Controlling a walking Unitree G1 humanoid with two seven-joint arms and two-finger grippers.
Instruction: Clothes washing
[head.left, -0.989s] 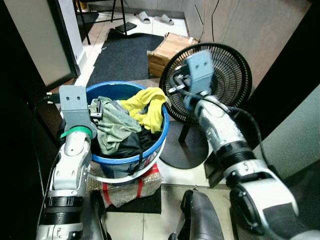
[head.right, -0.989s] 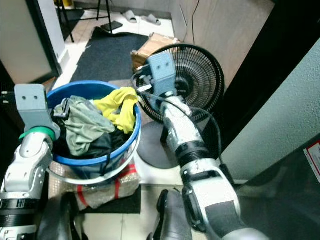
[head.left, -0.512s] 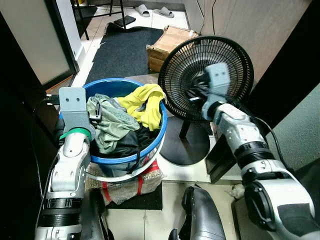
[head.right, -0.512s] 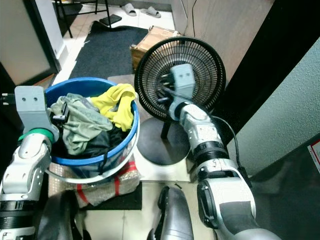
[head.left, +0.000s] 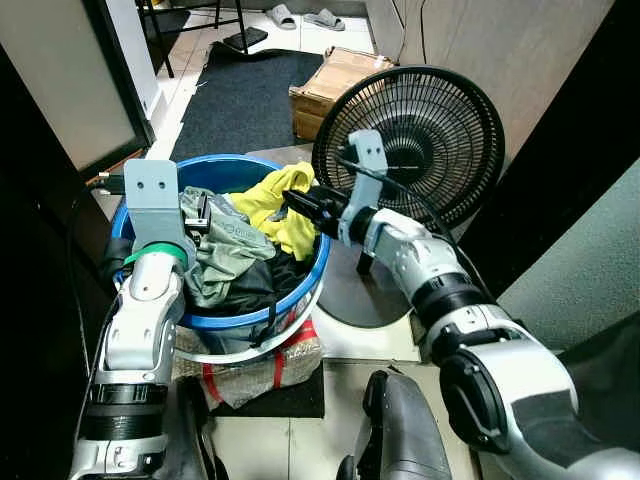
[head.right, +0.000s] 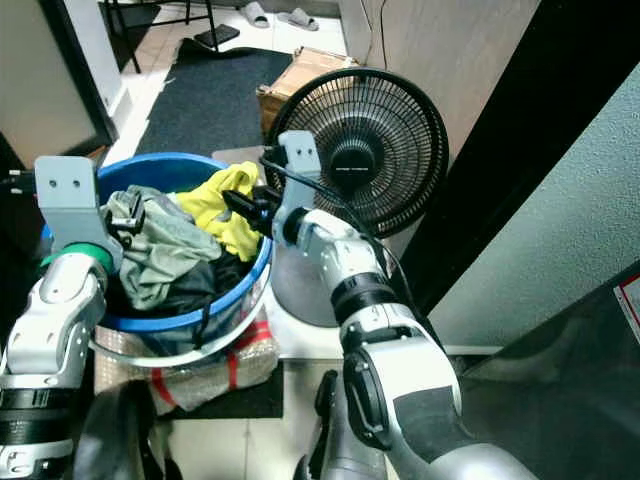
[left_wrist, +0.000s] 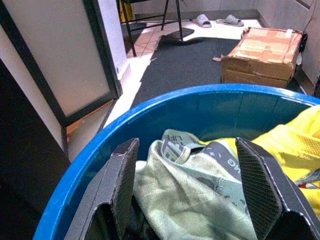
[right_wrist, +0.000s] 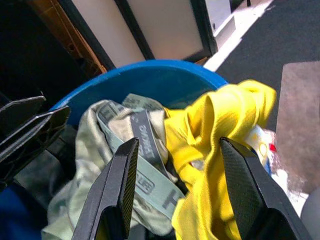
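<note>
We see a blue basket of laundry sitting on a plastic-wrapped bundle on the tiled floor; the basket's near wall is partly hidden behind our left arm, and the bundle's underside is lost in shadow. Inside, a yellow garment lies against the basket's far right rim, a pale green garment with a printed grey band sits toward the left rim, and dark clothing beneath them is too shadowed to identify.

Our left hand hangs over the basket's left rim, fingers spread wide, nothing between them; the green garment lies just under it, and we cannot tell if it touches. Our right hand reaches in from the right over the yellow garment, fingers wide apart and holding nothing in the wrist view; in the head views its fingertips show against the yellow garment.

Just right of the basket stands a black fan on a round base, partly covered by our right arm. Behind are a dark mat, a cardboard box and slippers near the frame's top. A framed panel lines the left side, a grey-green wall the right. Dark shapes at the bottom edge are cut off.
</note>
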